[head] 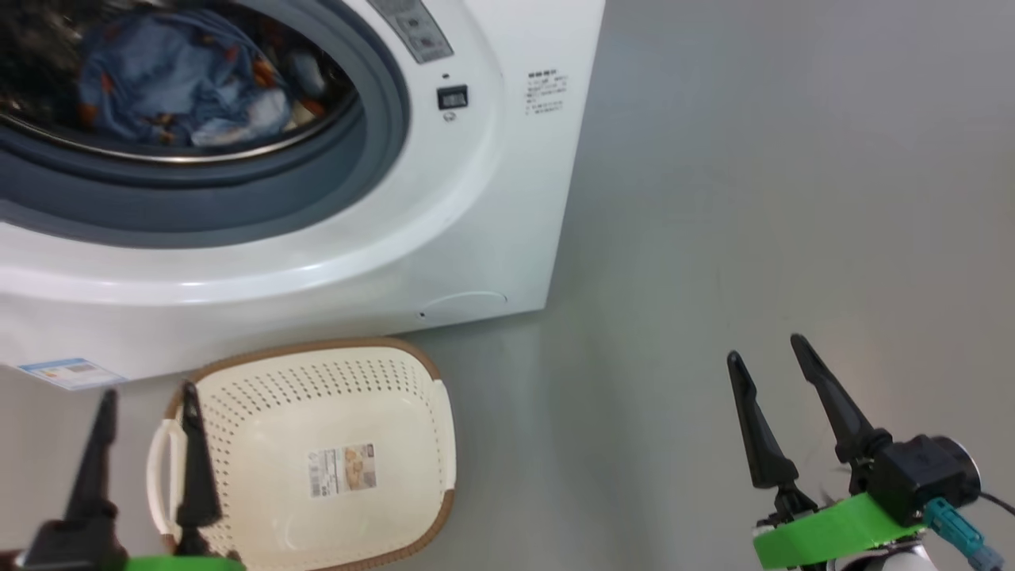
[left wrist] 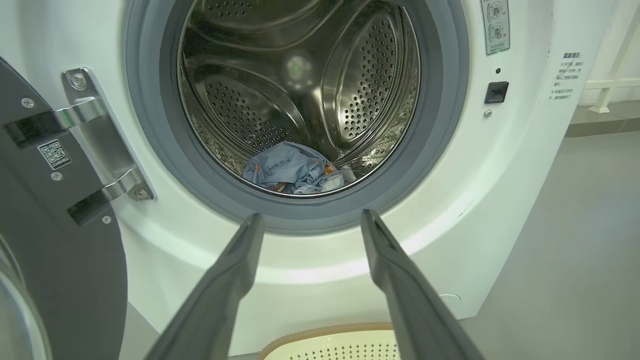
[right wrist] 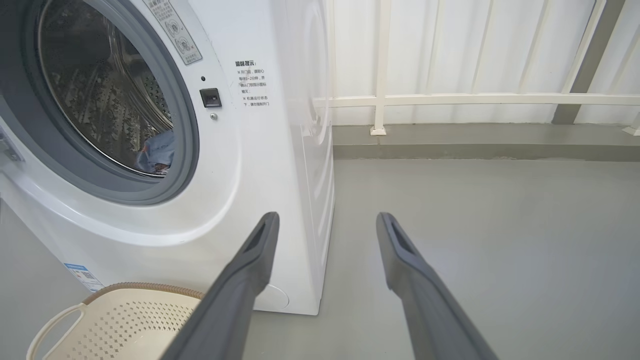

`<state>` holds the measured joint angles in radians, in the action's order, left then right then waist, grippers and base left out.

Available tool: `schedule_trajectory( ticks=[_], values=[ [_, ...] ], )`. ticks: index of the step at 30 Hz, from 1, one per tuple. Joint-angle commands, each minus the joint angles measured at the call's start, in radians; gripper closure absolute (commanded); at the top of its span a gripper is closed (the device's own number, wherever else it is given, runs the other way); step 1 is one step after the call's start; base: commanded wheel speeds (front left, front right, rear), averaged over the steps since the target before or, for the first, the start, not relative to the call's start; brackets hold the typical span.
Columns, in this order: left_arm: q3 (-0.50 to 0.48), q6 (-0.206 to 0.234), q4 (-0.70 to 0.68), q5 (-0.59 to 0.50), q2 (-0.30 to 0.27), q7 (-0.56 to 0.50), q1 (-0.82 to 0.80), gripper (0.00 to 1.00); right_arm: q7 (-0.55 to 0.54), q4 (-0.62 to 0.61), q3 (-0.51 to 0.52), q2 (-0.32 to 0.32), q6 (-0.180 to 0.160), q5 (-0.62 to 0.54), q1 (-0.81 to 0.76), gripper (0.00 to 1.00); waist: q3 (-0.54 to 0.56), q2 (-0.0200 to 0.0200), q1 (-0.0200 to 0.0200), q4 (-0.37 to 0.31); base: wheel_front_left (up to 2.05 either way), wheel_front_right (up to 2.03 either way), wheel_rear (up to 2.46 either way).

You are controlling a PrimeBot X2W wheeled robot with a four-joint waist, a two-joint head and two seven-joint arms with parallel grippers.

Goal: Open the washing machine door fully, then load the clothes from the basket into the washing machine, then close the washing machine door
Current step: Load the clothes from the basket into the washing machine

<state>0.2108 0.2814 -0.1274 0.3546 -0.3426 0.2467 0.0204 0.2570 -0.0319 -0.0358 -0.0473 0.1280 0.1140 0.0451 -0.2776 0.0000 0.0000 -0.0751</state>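
Blue printed clothes (head: 174,87) lie inside the drum (left wrist: 300,90) of the washing machine (head: 492,198). The cream basket (head: 262,444), on the floor (head: 714,198) just in front of the machine, has nothing in it but its label sticker (head: 342,469). Status, as you can judge it: steps 1 & 2 done, i.e. door (left wrist: 60,280) swung wide on its hinge (left wrist: 100,135), seen at left in the left wrist view, and load is in. Remaining: step 3, close door. Left end effector (head: 148,390) hovers over the basket's left edge, fingers spread, nothing held. Right end effector (head: 765,349) is over the floor, well apart from the machine, likewise spread & empty.
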Motion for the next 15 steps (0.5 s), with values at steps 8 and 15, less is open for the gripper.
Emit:
schedule_trajectory(
  ticks=[8,15],
  values=[
    [-0.002,0.001,0.016,0.003,0.025,0.009,0.059,0.0,0.004,-0.001,-0.025,-0.012,0.003,-0.021,-0.069,0.0,0.155,0.0,0.0,0.049,0.0,0.0,0.0],
    [0.015,-0.009,0.039,0.007,0.035,0.011,0.106,0.0,-0.014,-0.005,-0.029,-0.016,0.003,-0.019,-0.109,0.0,0.227,0.0,0.0,0.052,0.0,0.0,0.0]
  ],
)
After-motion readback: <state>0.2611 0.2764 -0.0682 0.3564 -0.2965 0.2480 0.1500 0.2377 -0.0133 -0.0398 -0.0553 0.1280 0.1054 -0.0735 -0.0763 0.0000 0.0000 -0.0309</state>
